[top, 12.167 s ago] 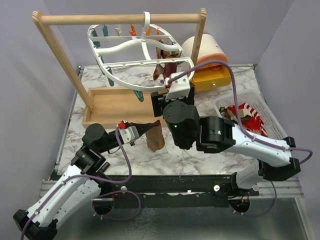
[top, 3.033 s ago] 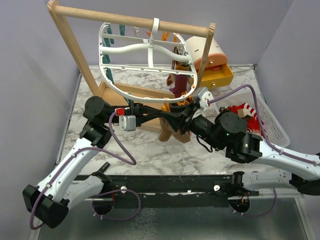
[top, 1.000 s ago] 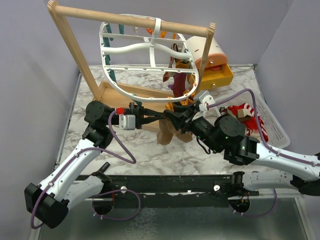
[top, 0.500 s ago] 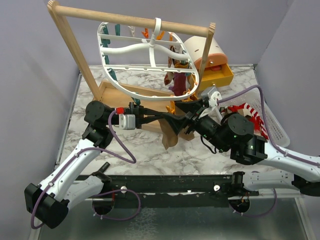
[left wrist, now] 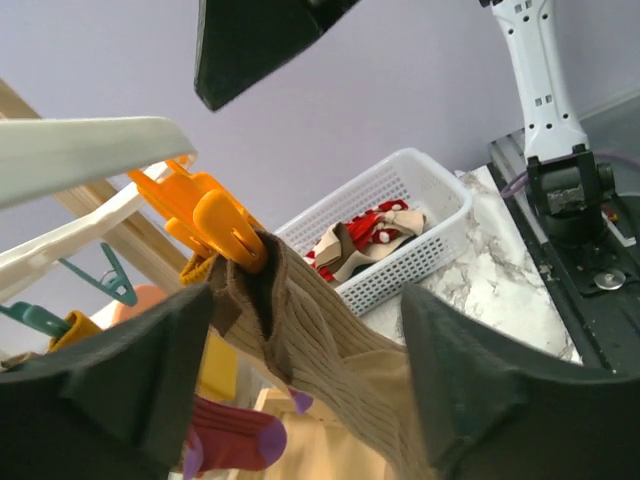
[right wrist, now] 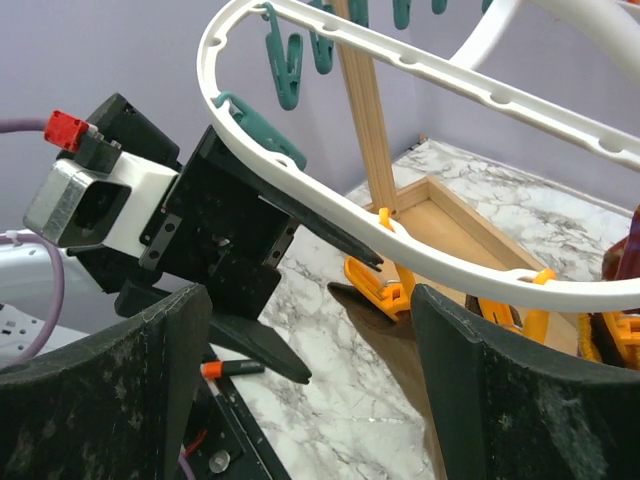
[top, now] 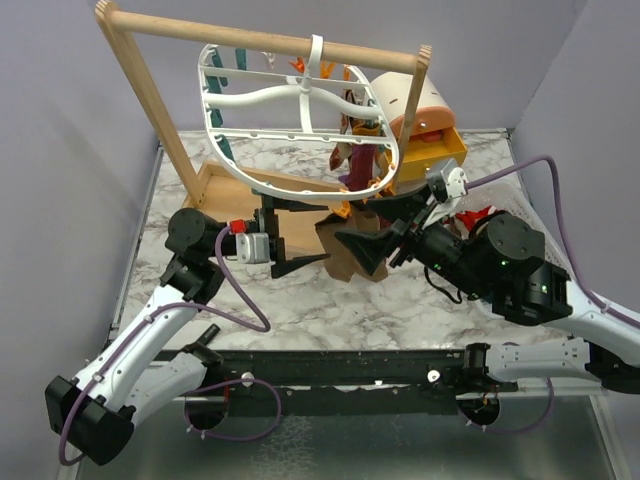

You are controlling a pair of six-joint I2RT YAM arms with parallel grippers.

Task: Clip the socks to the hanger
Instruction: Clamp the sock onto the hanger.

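We see a ribbed tan-brown sock (left wrist: 330, 350) in an orange clip (left wrist: 215, 215) under the white oval hanger (right wrist: 325, 200); left hand (left wrist: 308, 298), right hand (right wrist: 307, 295) agape.

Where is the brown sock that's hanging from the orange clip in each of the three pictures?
Top external: the brown sock hangs near the very middle of the picture.
Left wrist: the sock fills the lower middle, running down to the right.
Right wrist: the sock is at lower middle, under the hanger.
Shared landmark: the orange clip pinching the sock's top shows in all three views.
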